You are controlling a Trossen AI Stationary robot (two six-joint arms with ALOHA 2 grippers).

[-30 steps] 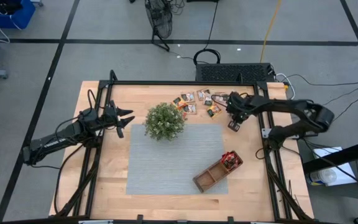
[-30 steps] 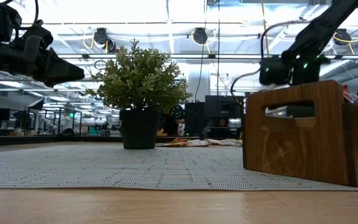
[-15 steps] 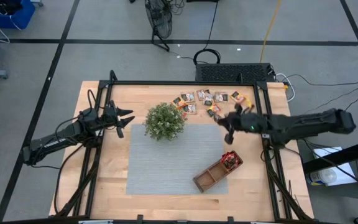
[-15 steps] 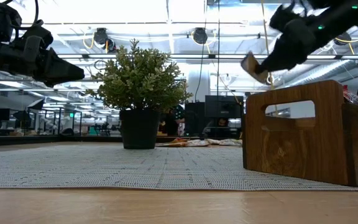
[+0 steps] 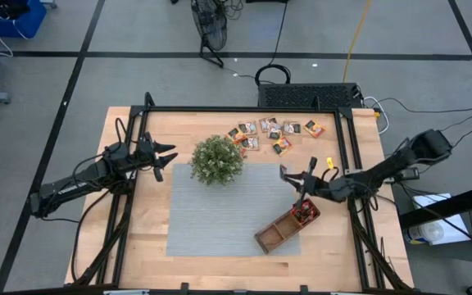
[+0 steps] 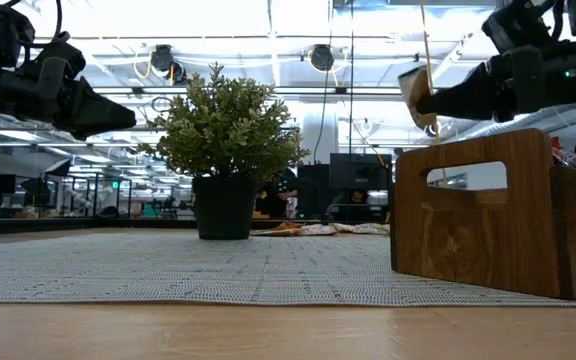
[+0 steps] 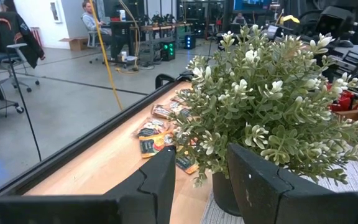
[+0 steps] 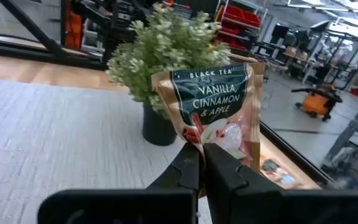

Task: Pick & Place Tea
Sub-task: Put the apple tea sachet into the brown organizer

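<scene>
We note the wooden surface (image 5: 150, 246) is bounded by a black frame (image 5: 244, 109) along its far edge and both sides. A grey mat (image 5: 220, 213) covers the middle. The plant (image 5: 216, 159) stands at the mat's far left corner; the wooden tray (image 5: 287, 224) lies tilted at its near right corner, one end compartment holding red sachets (image 5: 303, 213), the other two looking bare from above. Loose tea sachets (image 5: 273, 132) lie scattered on the bare wood between the plant and the far frame rail. We see open mat between plant and tray, and bare wood along the near edge.

Right arm: it reaches in from the right side, stretched low and nearly level across the frame rail. Its hand (image 5: 300, 184) hangs above the mat's right edge, just beyond the tray's filled end and clear of it. The fingers (image 8: 219, 168) are pressed together, pinching one sachet (image 8: 213, 109) by its lower edge; the sachet stands upright, label "Black Tea Vanilla, Cinnamon & Apple" facing the wrist camera. In the low view that sachet (image 6: 418, 95) sits higher than the tray's handle wall (image 6: 473, 205).

Left arm: it waits at the left side, hand (image 5: 164, 156) near the plant, raised off the surface, fingers (image 7: 253, 186) spread and holding nothing.
</scene>
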